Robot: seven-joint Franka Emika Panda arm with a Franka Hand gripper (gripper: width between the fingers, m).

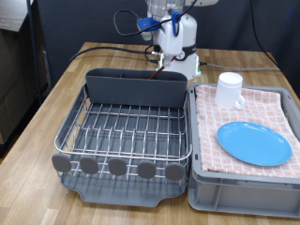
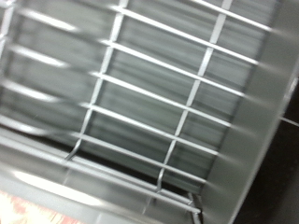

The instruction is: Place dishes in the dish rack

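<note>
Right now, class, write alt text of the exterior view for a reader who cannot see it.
An empty silver wire dish rack sits on a wooden table, with a grey crate lined with pink checkered cloth at the exterior view's right. On the cloth stand a white mug and a light-blue plate. The white robot arm rises behind the rack; its gripper cannot be made out.

Light-blue plate (image 1: 254, 142), white mug (image 1: 229, 90), pink checkered cloth (image 1: 272, 108), silver dish rack (image 1: 127, 127)

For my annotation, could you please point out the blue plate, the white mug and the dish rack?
blue plate (image 1: 254, 142), exterior view, centre of its face.
white mug (image 1: 229, 90), exterior view, side wall.
dish rack (image 1: 131, 130), exterior view, wire grid floor.
</note>
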